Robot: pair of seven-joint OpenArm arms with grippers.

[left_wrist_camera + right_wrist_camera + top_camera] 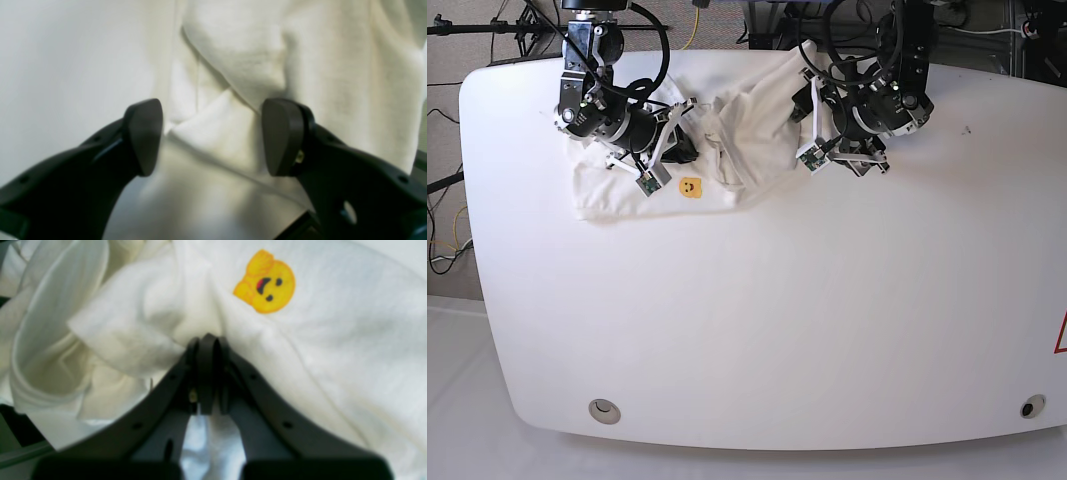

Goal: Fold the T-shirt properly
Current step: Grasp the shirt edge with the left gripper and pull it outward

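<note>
The white T-shirt (727, 130) lies crumpled at the far side of the table, plain side up, with a small yellow smiley (689, 187) near its front edge. In the right wrist view the smiley (267, 281) sits just beyond my right gripper (207, 340), which is shut on a bunched fold of the T-shirt (133, 340). My left gripper (213, 136) is open, its two dark pads either side of a creased fold of the T-shirt (240, 60) without pinching it. In the base view the left gripper (812, 100) is at the shirt's right end and the right gripper (679, 142) near its middle.
The white table (757, 320) stretches wide in front of the shirt. Its far edge is close behind both arms, with cables and stands (527, 25) beyond it. Two round fittings (604, 408) sit near the front edge.
</note>
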